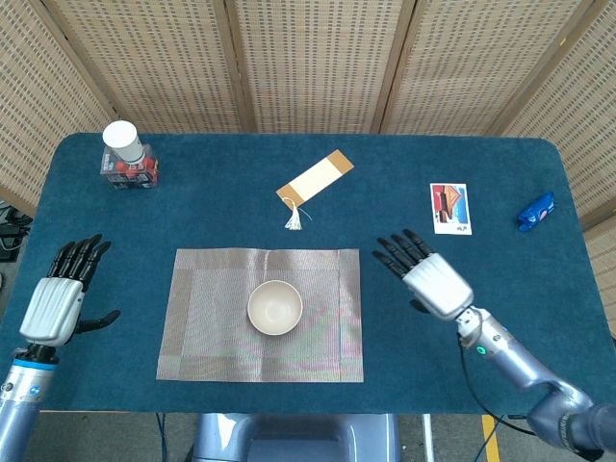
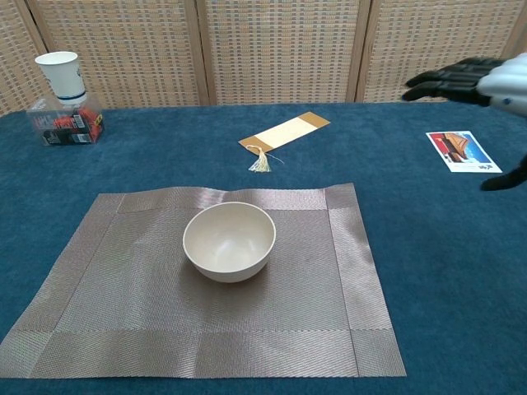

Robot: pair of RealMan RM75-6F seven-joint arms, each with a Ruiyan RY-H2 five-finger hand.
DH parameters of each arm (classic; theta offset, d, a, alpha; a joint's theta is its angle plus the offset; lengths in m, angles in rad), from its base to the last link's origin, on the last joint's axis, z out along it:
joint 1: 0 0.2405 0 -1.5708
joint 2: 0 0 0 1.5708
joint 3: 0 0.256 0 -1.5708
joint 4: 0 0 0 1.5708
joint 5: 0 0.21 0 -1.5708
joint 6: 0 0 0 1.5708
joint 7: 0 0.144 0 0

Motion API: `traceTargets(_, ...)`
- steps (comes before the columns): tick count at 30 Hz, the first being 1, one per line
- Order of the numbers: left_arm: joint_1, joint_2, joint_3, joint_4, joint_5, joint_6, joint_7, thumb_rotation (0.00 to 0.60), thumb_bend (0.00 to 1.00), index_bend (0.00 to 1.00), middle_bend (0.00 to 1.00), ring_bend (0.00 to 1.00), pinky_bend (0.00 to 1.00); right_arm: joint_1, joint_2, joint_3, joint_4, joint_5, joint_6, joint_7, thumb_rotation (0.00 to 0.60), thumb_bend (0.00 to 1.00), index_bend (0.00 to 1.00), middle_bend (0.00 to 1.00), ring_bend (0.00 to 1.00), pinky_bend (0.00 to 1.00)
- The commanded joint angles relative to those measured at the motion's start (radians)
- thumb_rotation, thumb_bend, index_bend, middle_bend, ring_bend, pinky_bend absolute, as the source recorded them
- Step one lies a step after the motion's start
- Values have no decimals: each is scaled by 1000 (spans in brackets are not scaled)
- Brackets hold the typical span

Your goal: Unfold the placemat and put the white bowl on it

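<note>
Woven cane screens back a blue-carpeted tabletop (image 1: pixel 481 183). From above, the placemat (image 1: pixel 212 337) lies flat near the front edge, the white bowl (image 1: pixel 275 307) upright at its middle. The left hand (image 1: pixel 58 294) hovers at the left edge and the right hand (image 1: pixel 428 277) right of the mat, both with fingers spread (neither holds anything). From the chest, the bowl (image 2: pixel 229 240) sits mid-mat (image 2: pixel 107 329); the right hand (image 2: pixel 478 81) shows at the frame's right edge.

A matt woven placemat (image 1: pixel 212 327) bears a smooth white bowl (image 1: pixel 275 308) on blue carpet-like cloth (image 1: pixel 481 192).
</note>
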Motion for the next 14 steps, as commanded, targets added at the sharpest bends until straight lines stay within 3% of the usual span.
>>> traceTargets(1,47,-7,25,9,32,64,32,600,0,0,0,0,0,-122,75,15,-75,127,98,-4,600,1,0,0,0,0)
traceTargets(6,89,16,55,6,46,97,-3,600,0,0,0,0,0,-234,87,20,-50,173,211,43,600,0,0,0,0,0)
traceTargets(14,137,25,90,14,74,136,-6,600,0,0,0,0,0,-352,37,-6,67,147,321,85,600,0,0,0,0,0)
